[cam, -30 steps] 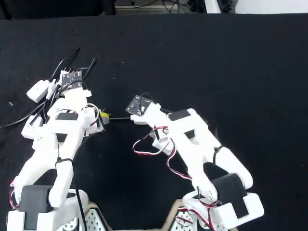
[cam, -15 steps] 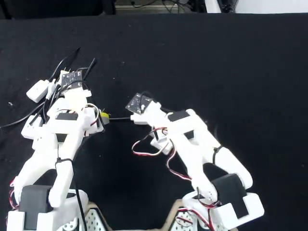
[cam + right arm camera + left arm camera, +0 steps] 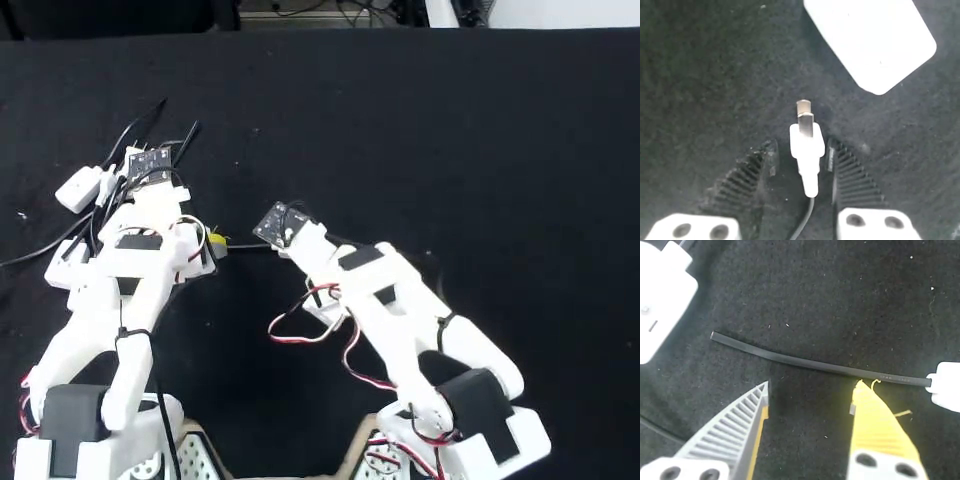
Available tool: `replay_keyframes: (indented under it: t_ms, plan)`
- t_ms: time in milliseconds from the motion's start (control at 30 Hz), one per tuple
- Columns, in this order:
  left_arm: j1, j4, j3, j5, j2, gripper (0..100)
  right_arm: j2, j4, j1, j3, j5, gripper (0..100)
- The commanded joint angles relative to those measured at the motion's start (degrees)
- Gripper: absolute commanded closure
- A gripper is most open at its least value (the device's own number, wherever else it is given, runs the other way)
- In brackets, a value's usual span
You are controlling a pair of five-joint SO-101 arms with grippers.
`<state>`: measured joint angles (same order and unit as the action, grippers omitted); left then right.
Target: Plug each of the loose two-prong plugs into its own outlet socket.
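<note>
**A:** How far along is the task, in your opinion?

**B:** I judge it is near the beginning. I see no plug seated in a socket. The white plug [image 3: 807,145] lies on the black tabletop [image 3: 700,60]. Its metal prongs [image 3: 804,112] point toward a white outlet block [image 3: 870,40], which is near but apart from them.

**A:** And the right gripper?

**B:** The right gripper [image 3: 801,145] stands around that plug with the jaws released. On one side there is a clear gap, and on the other the finger is just beside the plug body. So the grasp is not yet made.

**A:** The left one?

**B:** The left gripper [image 3: 812,390] hangs over a black cable [image 3: 815,365] with the jaws spread wide, grasping nothing. A second outlet block [image 3: 660,295] is near. The cable ends in a white piece [image 3: 946,385], probably the first outlet block. Both insertions are left to do.

**A:** What is hard to make out?

**B:** The white piece is cut off at the edge, so I cannot confirm what it is. The second outlet block is also cut off. I cannot tell which face of either block carries the socket holes, nor how many plugs there are in all.
</note>
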<state>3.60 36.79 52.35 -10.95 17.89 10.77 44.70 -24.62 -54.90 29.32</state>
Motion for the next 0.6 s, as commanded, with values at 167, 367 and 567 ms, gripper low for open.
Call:
replay_keyframes:
  t_ms: [167,367,567]
  plan:
    - [0.3,-0.4,-0.7,-0.4,0.4,73,1.4,-1.2,2.9,0.4,-0.4,95.7]
    - [0.4,-0.4,-0.5,-0.4,1.0,73,2.7,0.4,5.2,2.3,-0.4,98.8]
    - [0.7,1.5,-1.0,-0.4,1.1,73,14.0,5.3,2.8,5.1,-0.9,98.8]
